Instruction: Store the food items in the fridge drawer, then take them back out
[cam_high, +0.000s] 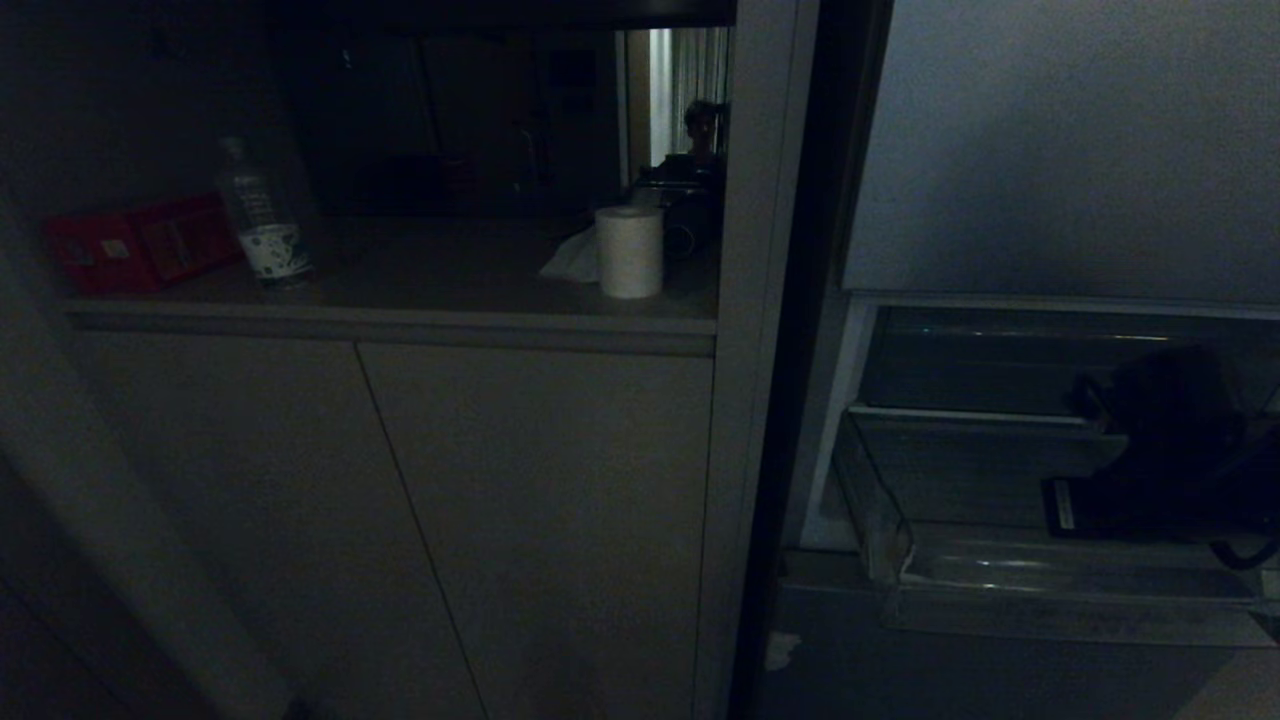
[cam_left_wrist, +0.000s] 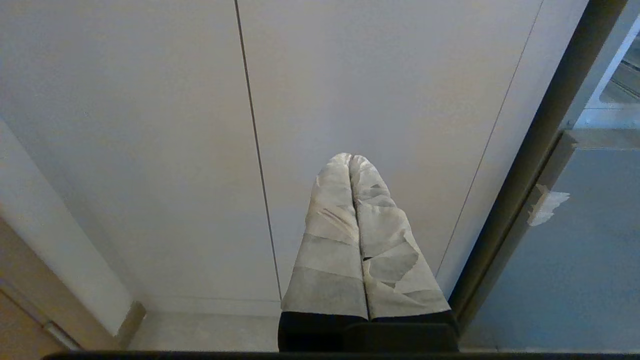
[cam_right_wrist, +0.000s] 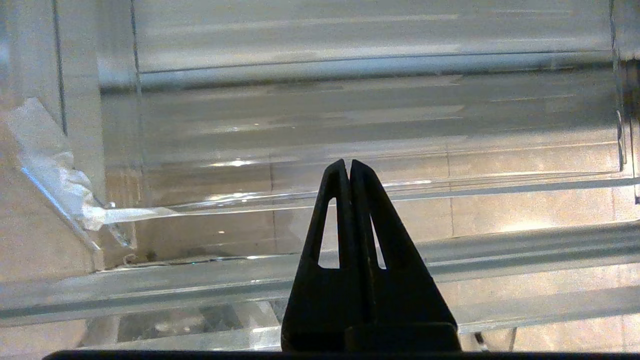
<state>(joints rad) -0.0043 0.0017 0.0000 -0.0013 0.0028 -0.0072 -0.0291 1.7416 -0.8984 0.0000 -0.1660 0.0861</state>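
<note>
The fridge drawer (cam_high: 1040, 585) stands pulled out at the lower right, a clear plastic bin with a transparent front lip. In the right wrist view its ribbed clear floor (cam_right_wrist: 450, 130) shows with nothing lying on it. My right gripper (cam_right_wrist: 349, 162) hangs over the drawer, its black fingers shut together with nothing between them; in the head view it is a dark shape (cam_high: 1120, 410) above the bin. My left gripper (cam_left_wrist: 352, 157), wrapped in white tape, is shut and empty, low in front of the cabinet doors. The food items show in no view.
Left of the fridge a counter (cam_high: 420, 300) carries a water bottle (cam_high: 262, 215), a red packet (cam_high: 140, 245) and a paper roll (cam_high: 630, 250). Pale cabinet doors (cam_high: 450, 520) are below it. A person (cam_high: 700, 130) shows in the background. The grey fridge door (cam_high: 1070, 150) is above the drawer.
</note>
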